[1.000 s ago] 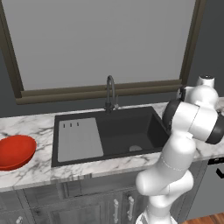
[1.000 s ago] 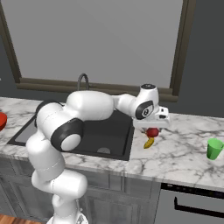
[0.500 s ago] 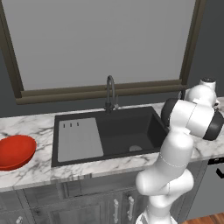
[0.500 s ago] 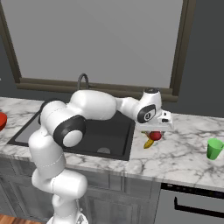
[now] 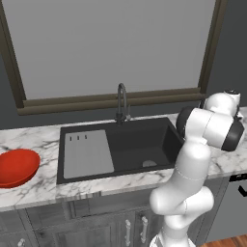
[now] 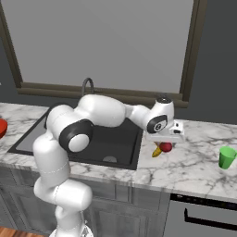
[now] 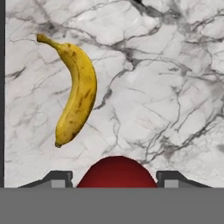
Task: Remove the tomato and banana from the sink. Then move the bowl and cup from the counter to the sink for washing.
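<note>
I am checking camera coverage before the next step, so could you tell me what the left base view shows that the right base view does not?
Left base view alone: the whole drainboard and most of the red bowl. Right base view alone: the green cup, the banana, and the tomato under the gripper. Both share the black sink, faucet, marble counter and window.

Banana (image 7: 77, 87) lies on marble counter (image 7: 166, 87); tomato (image 7: 117, 172) sits between tool (image 7: 114, 178) tips — apart from banana.
</note>
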Available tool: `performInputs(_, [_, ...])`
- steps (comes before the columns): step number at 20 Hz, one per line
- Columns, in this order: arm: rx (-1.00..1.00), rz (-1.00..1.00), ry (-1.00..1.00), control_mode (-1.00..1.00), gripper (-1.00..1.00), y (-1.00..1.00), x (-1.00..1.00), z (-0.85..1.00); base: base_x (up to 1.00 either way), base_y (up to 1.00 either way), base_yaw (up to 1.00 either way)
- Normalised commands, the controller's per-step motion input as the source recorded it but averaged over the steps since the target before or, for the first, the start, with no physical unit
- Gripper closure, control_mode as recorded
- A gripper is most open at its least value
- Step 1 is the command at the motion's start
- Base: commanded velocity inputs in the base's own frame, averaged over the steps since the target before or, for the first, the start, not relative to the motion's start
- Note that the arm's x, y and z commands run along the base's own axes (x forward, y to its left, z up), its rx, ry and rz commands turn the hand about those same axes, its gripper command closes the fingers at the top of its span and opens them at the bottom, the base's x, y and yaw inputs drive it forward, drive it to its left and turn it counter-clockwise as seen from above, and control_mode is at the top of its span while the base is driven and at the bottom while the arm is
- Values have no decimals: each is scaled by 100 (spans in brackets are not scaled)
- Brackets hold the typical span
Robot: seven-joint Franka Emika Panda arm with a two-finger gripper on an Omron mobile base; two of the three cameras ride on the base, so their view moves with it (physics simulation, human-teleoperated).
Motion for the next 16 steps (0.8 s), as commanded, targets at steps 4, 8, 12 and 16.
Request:
performInputs(4, [6,0,0,-100,100,-3,0,-13,0,0,0])
performInputs(8, [2,0,0,-100,100,-3,0,-16,0,0,0])
performInputs(12, [0,0,0,-100,100,-5,0,-16,0,0,0])
performInputs(16, [3,0,0,-100,100,-1,2,-15,0,0,0])
